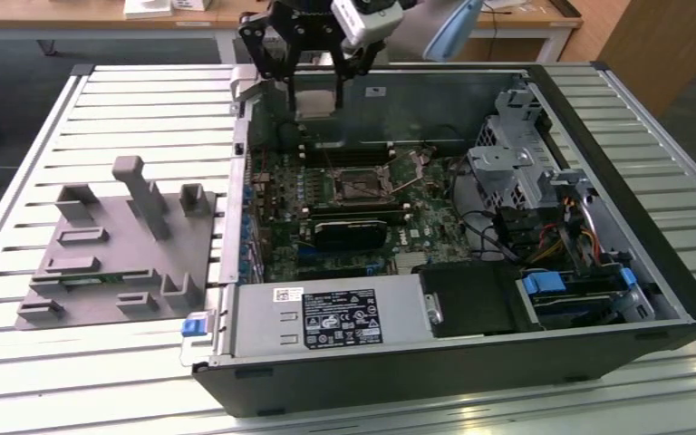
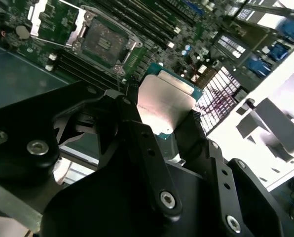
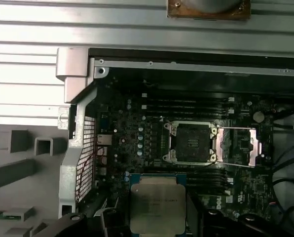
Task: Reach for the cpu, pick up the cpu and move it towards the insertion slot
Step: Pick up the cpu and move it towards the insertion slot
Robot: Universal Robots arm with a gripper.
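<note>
The gripper [image 1: 319,86], at the top centre of the exterior view, is clamped on the cpu [image 1: 313,104], held above the open computer case [image 1: 638,227]; the insertion slot [image 1: 358,185] lies below it in the frame, well apart. In the second wrist view the black fingers [image 2: 137,133] pinch opposite edges of the silvery chip, with the socket toward the upper left

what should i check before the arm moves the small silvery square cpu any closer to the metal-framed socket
1. Small silvery square cpu clamped between the black gripper fingers: ok.
2. Cpu clear of the grey moulded tray: ok, it hangs above the open case.
3. Square metal-framed insertion slot open, its dark centre bare: ok.
4. Cpu over the slot: not ok, it sits off to one side.
5. Cpu corner orientation against the slot: cannot tell.
</note>
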